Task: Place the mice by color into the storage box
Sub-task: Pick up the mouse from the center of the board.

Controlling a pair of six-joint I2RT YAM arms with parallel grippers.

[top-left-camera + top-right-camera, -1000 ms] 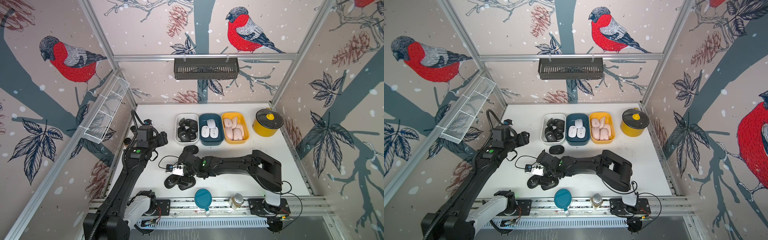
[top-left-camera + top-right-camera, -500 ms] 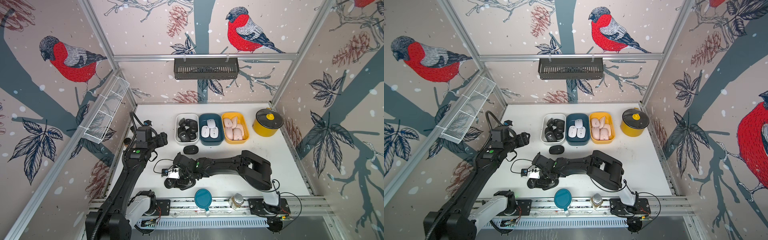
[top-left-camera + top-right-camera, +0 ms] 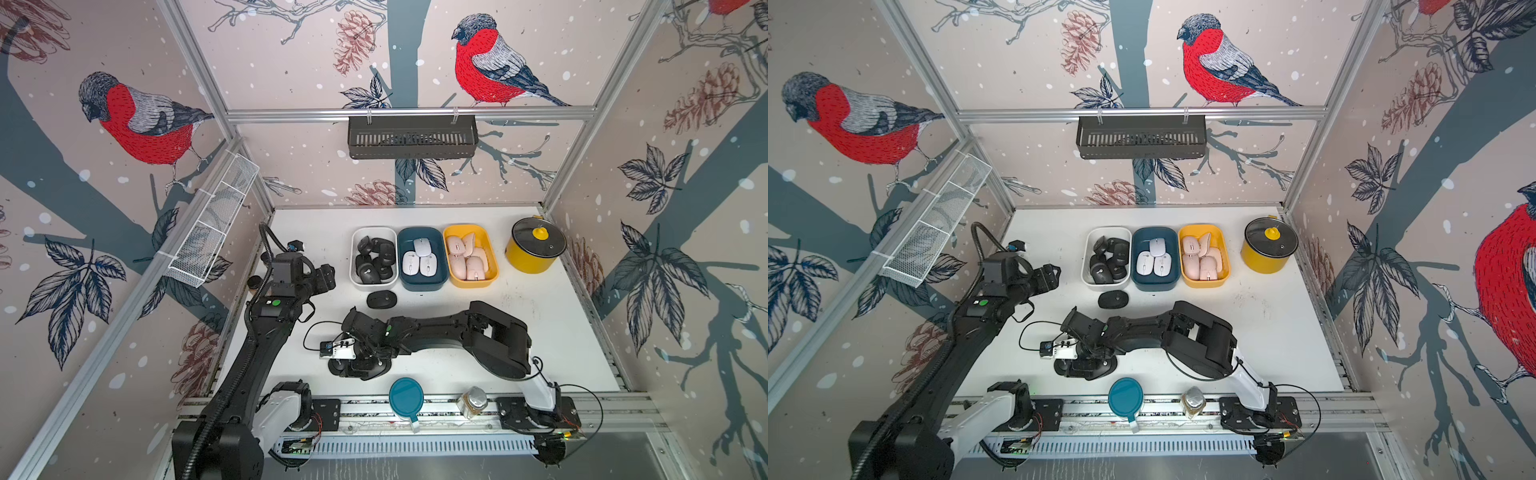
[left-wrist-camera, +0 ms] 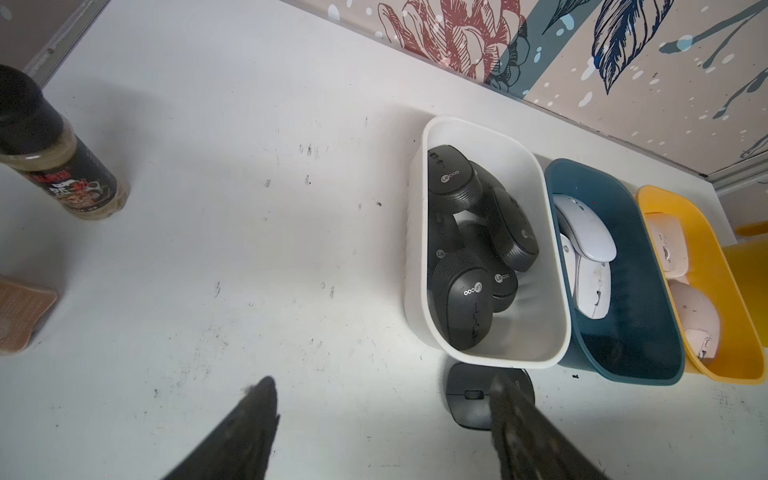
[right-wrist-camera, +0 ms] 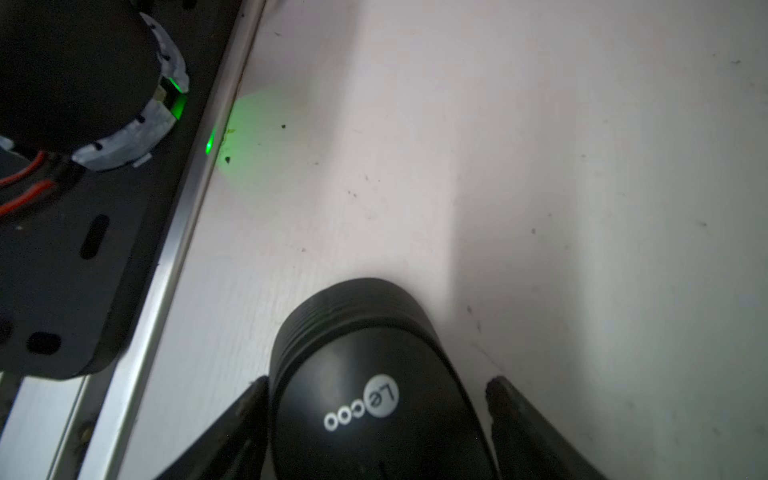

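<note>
Judged as the grasp on a black mouse (image 5: 365,399) lying near the front edge of the table (image 3: 573,316), left of centre, well apart from the bins and mostly hidden under the wrist in both top views. To do it well: keep the right gripper (image 5: 376,384) centred across the mouse's width, square to its long sides, and low enough to catch the flanks below the rounded top. Close slowly, guarding against a squirt-out of smooth domed plastic under a high or skewed pinch. Lift straight up before swinging far toward the white bin (image 3: 353,266), already crowded with black mice (image 3: 372,262). Aim for its freer near end and release from low. Mind the loose black mouse (image 3: 381,299) just beside that bin's near wall. Right fingers (image 5: 245,415) spread wide, straddling the mouse: one tip touching or all but touching its side, a clear gap at the opposite tip, so not yet clamped and nothing carried. Left gripper (image 4: 384,384) likewise spread and empty, hovering above bare table at the left, one fingertip (image 4: 511,415) overlapping the loose mouse in the wrist view, but not in contact with it. White mice (image 3: 419,259) in the blue bin (image 3: 422,286), pink mice (image 3: 467,257) in the yellow bin (image 3: 471,284).
</note>
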